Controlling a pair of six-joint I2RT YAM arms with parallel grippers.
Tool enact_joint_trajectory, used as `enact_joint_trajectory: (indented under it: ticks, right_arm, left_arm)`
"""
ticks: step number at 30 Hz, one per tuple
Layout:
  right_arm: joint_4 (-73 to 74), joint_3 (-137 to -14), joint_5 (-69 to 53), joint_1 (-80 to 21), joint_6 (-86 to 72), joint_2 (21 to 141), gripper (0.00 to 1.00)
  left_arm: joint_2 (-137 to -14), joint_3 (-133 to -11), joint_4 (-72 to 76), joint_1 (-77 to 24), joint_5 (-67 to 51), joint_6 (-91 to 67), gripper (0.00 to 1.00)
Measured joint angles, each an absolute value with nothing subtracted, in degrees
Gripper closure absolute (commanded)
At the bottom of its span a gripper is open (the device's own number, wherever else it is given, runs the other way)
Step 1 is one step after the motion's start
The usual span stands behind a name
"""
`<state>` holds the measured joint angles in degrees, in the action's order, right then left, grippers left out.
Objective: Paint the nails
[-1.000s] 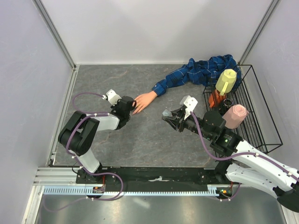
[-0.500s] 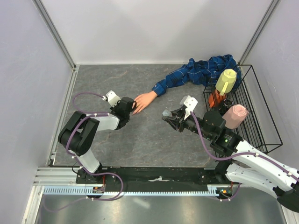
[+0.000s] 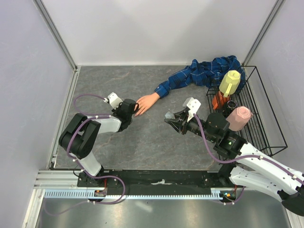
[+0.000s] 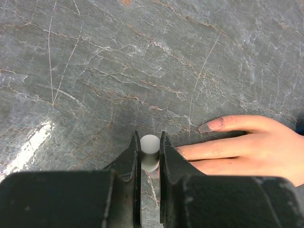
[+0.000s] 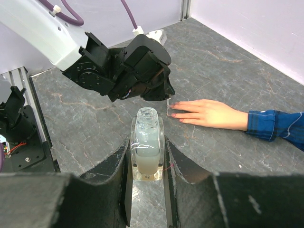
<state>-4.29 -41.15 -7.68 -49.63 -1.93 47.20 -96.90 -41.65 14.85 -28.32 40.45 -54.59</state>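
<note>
Lying back-up near the middle of the tabletop (image 3: 118, 80), the mannequin hand (image 3: 147, 102) sticks out of a blue plaid sleeve (image 3: 199, 75) that trails away toward the far right corner. From above, the left gripper (image 3: 135, 110) sits right at the hand's fingertips on the side toward the left edge. The right gripper (image 3: 170, 118) is just beside the hand on its near right side and carries a small clear bottle (image 3: 168, 115). A wire basket (image 3: 261, 130) holding several items stands along the right edge.

In the left wrist view, the left gripper (image 4: 148, 142) is pinched on a small white cap (image 4: 149, 151), its jaws close together with the cap filling the gap. The mannequin hand (image 4: 251, 147) reaches in from the right, and the nails (image 4: 211, 126) show at the fingertips. The uppermost one looks dull pink, and a lower fingertip lies just beside the right jaw.

In the right wrist view, the right gripper (image 5: 147, 156) clamps the bottle (image 5: 145, 122) upright between its jaws, the neck open with no cap on it. Beyond it the left gripper (image 5: 147, 66) stands over the fingertips of the mannequin hand (image 5: 211, 114). Whether it touches the nails (image 5: 174, 109) cannot be told.
</note>
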Motion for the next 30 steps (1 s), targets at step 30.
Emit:
enact_joint_trajectory:
  ticks: [30]
  right_arm:
    - [-4.27, -41.15, -7.68, -49.63, -1.96, 47.2, 1.0]
  left_arm:
    - [-96.92, -41.65, 20.12, -28.32, 39.77, -52.86, 0.98]
